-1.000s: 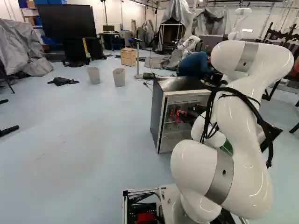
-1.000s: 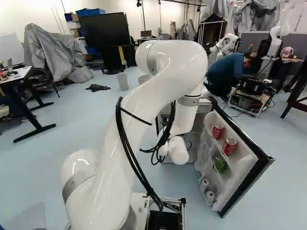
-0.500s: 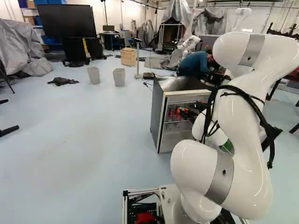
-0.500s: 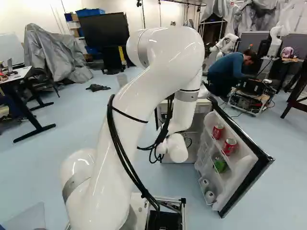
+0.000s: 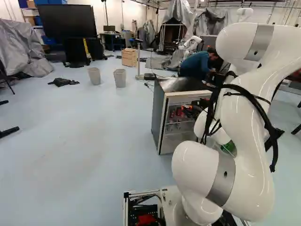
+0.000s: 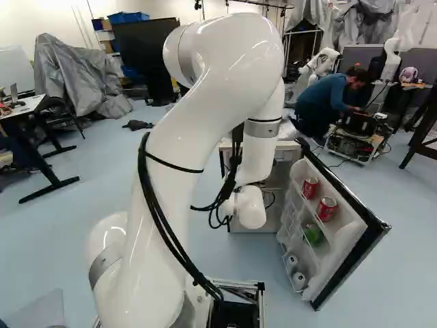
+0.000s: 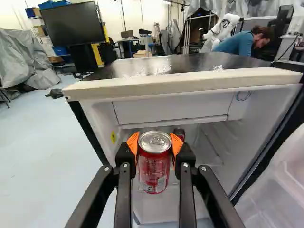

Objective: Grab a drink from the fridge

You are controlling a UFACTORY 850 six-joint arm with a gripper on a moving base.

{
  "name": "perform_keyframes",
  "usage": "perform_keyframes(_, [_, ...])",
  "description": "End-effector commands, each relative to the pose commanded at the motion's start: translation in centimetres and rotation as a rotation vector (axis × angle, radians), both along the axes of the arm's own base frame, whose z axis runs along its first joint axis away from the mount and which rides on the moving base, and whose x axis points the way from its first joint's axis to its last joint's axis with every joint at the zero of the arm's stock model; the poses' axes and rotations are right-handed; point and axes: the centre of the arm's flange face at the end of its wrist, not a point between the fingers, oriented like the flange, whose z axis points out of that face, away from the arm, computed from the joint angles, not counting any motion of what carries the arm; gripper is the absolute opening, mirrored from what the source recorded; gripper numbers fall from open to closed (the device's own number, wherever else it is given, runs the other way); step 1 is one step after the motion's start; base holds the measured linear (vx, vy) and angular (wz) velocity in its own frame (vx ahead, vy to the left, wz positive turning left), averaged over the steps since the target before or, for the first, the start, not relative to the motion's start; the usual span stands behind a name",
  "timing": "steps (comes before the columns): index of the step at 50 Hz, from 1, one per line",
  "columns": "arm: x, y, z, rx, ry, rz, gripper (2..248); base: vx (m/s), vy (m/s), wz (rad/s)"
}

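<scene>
1. Clearly, the grasp is made: the gripper (image 7: 155, 142) is closed on a red drink can (image 7: 154, 166), its orange pads (image 7: 134, 142) pressing from two sides.
2. The fridge (image 7: 190, 81) is open, its door (image 6: 334, 239) swung wide, so that part of the job is done too.
3. As for where the drink is, the wrist view shows it upright between the fingers, in front of the fridge's lit interior. I see nothing bearing it from below, so I judge it lifted; whether it is fully past the opening, I cannot tell.
4. Another can (image 7: 179, 134) stands deeper inside, and red cans (image 6: 327, 209) sit in the door's rack; one drink is enough, so these can be left alone.
5. What is left, in my judgement, is bringing the held can well away from the fridge, clear of the door, without losing the grip.
</scene>
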Motion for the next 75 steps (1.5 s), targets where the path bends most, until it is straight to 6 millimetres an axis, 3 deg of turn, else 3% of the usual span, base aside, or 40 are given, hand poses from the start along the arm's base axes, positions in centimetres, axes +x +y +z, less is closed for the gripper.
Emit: perform_keyframes(75, [-0.2, 0.2, 8.5, -0.115, -0.135, -0.008, 92, 0.0, 0.0, 0.0])
